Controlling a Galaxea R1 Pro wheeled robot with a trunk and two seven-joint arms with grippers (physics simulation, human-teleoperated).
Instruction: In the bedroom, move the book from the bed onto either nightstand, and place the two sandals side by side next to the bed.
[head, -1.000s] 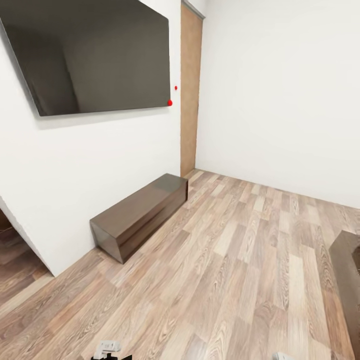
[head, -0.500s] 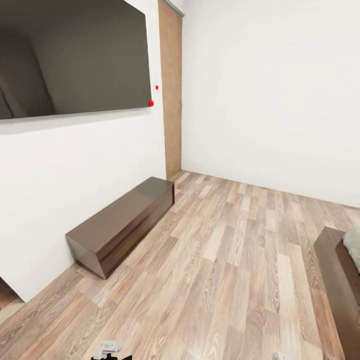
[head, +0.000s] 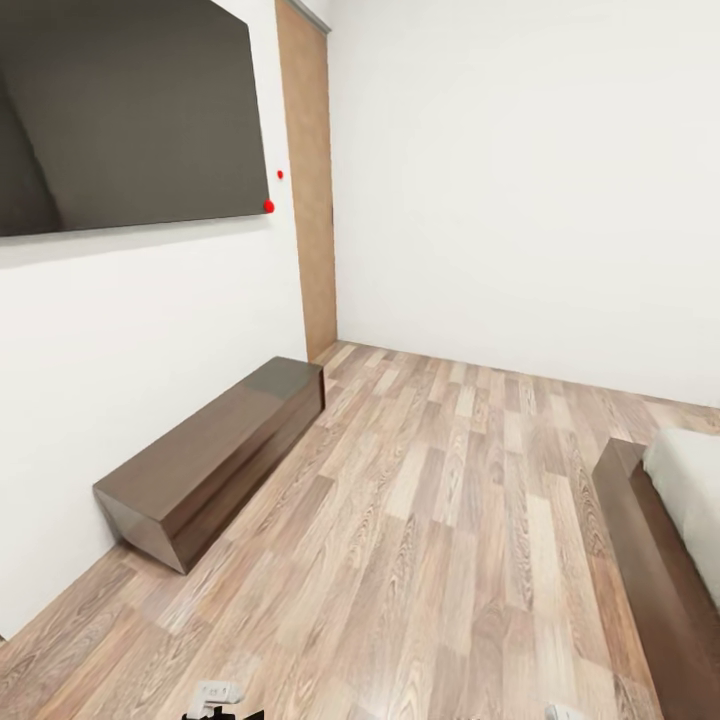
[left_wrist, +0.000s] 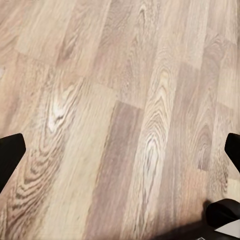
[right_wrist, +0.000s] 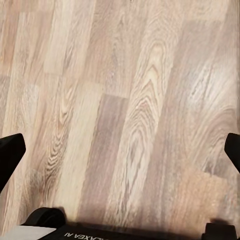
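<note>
Wood-plank floor (head: 440, 520) across the frame, white walls, door (head: 308, 180) upper left, bed (head: 660, 540) lower right. Both grippers' fingers (left_wrist: 10, 155) (right_wrist: 10, 152) spread wide, holding nothing.

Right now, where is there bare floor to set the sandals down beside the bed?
The wood-plank floor lies bare in a wide strip between the low dark bench along the TV wall and the bed frame at the right. Nothing crowds it; the strip runs back to the door and the far wall.
</note>
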